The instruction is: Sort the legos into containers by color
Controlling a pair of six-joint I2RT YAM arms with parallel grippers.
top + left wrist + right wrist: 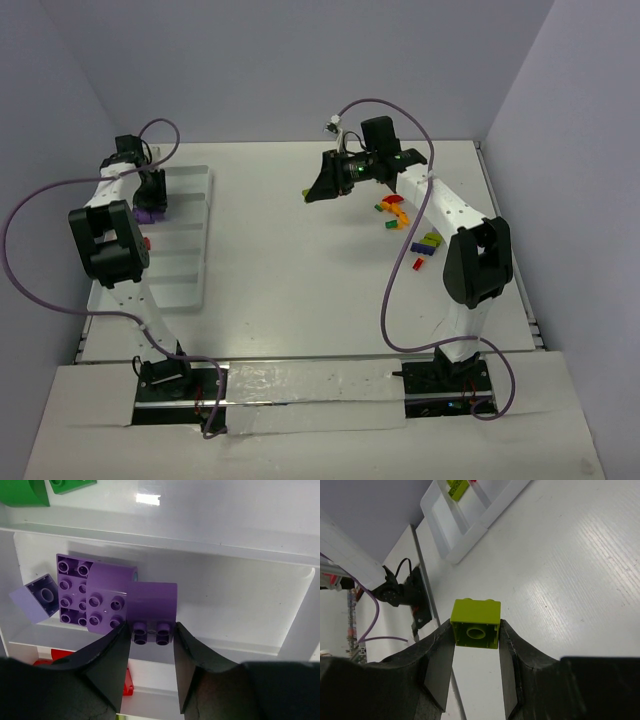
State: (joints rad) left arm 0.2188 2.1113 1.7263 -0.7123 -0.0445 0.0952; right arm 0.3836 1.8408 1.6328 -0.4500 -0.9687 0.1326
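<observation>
The white ridged tray lies at the left. Over its purple compartment, my left gripper is open around a purple lego at its stud end, among other purple legos and a pale lilac one. Green legos lie one compartment over, a red one on the other side. My right gripper is shut on a lime green lego, held above the table middle. Loose legos lie near the right arm.
More loose bricks lie beside the right arm's forearm. The tray's corner shows in the right wrist view with a lime brick inside. Walls enclose the table at the back and sides.
</observation>
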